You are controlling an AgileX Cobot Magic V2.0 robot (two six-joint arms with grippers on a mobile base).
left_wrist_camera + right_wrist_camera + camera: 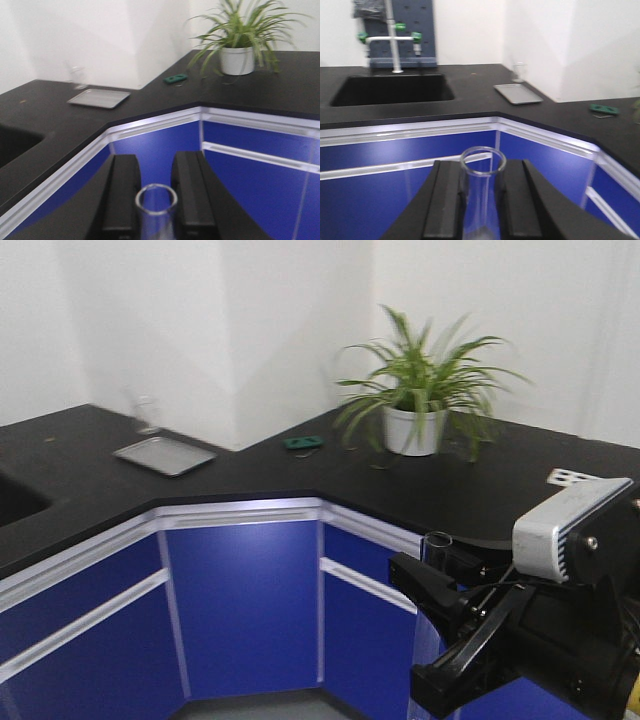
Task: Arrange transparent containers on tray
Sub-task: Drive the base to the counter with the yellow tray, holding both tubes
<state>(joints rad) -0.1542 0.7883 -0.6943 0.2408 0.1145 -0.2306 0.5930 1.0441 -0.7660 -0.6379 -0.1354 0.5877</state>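
In the left wrist view a transparent container (pixel 156 220), a slim open-topped glass tube, stands upright between the two black fingers of my left gripper (pixel 156 167), which is shut on it. My right gripper (pixel 480 170) is shut on a second clear tube (pixel 481 197), whose rim rises just above the fingertips. The front view shows that right gripper (pixel 425 575) low at the right, off the counter's edge, with the tube's rim (pixel 437 539) showing. Both grippers hang in front of the blue cabinets. The tray is in view.
An L-shaped black counter (pixel 300 475) runs over blue cabinet fronts (pixel 240 600). On it lie a flat silver metal tray (pixel 165 454) with a clear glass (pixel 146 415) behind it, a small green object (pixel 303 443) and a potted plant (pixel 418 400). A sink (pixel 392 89) with tap lies left.
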